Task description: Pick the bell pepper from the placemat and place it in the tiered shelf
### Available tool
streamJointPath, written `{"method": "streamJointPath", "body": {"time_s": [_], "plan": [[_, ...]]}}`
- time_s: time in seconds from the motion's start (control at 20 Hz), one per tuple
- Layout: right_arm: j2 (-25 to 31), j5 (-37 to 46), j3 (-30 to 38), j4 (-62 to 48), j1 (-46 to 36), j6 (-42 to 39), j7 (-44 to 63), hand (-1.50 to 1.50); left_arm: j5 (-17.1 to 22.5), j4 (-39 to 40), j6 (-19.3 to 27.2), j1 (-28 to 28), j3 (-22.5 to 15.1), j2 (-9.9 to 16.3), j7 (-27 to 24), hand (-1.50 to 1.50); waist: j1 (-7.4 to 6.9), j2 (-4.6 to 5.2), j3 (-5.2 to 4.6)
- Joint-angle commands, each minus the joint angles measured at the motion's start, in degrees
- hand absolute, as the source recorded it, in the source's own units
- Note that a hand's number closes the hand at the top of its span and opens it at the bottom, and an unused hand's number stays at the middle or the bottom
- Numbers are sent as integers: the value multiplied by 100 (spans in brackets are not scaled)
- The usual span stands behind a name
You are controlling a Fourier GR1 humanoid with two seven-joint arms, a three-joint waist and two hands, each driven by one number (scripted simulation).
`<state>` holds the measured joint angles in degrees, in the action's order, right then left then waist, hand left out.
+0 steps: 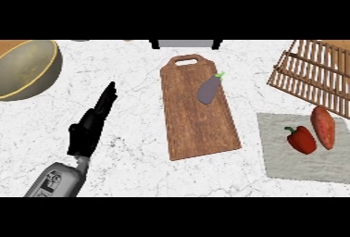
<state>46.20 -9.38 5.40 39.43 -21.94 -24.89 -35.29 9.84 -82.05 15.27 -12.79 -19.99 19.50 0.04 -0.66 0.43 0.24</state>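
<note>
Grey forearm point(58, 179), black left hand point(87, 132)

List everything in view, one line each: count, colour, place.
bell pepper: one, red, on the placemat
sweet potato: one, orange-red, on the placemat beside the pepper
placemat: one, grey, right
tiered shelf: one, wooden slats, upper right
cutting board: one, brown, centre
eggplant: one, purple, on the board
bowl: one, olive-tan, upper left
left hand: one, black, fingers straight, lower left
</note>
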Motion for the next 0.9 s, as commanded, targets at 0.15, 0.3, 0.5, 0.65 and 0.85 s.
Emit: {"method": "streamJointPath", "body": {"time_s": [0.15, 0.3, 0.5, 0.65, 0.85], "plan": [[365, 704, -585, 921, -172, -97, 713, -150, -9, 477, -241, 127, 225, -68, -453, 0, 93, -50, -37], [593, 1212, -1039, 1332, -238, -222, 978, -150, -136, 375, -39, -213, 222, -176, -156, 0, 112, -59, -38], [996, 1792, -1405, 1968, -229, -197, 1517, -150, -107, 106, -146, 238, 189, -52, -205, 0, 61, -81, -39], [1032, 2089, -1540, 2537, -41, -40, 1990, -150, -132, 101, -180, 261, 239, -71, -217, 0, 99, -76, -34], [989, 2045, -1193, 3462, 773, -21, 2352, -150, -283, 214, -283, 192, 396, -188, -264, 0, 119, -60, -28]]}}
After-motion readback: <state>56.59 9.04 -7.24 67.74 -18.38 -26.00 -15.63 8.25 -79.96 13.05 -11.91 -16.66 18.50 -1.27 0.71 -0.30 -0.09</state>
